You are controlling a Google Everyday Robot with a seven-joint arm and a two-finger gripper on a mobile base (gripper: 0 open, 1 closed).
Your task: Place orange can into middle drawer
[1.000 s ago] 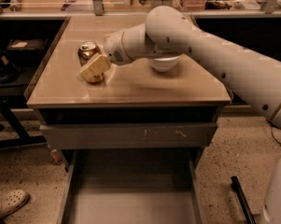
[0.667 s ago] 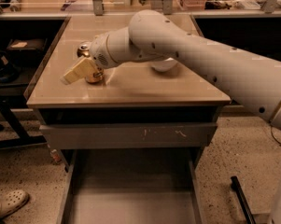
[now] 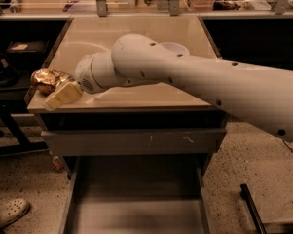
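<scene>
We see a dim, amber-tinted scene; overhead light leaves pale glare on the far half of the desk. At its front-left corner the gripper rests open against the orange can, glinting gold above deep shadow.

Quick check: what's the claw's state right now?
The claw is open against the orange can, over the front-left corner of the table.

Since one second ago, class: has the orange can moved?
Yes. The orange can has moved left and toward the camera, to the front-left corner of the table, with the gripper at it.
</scene>
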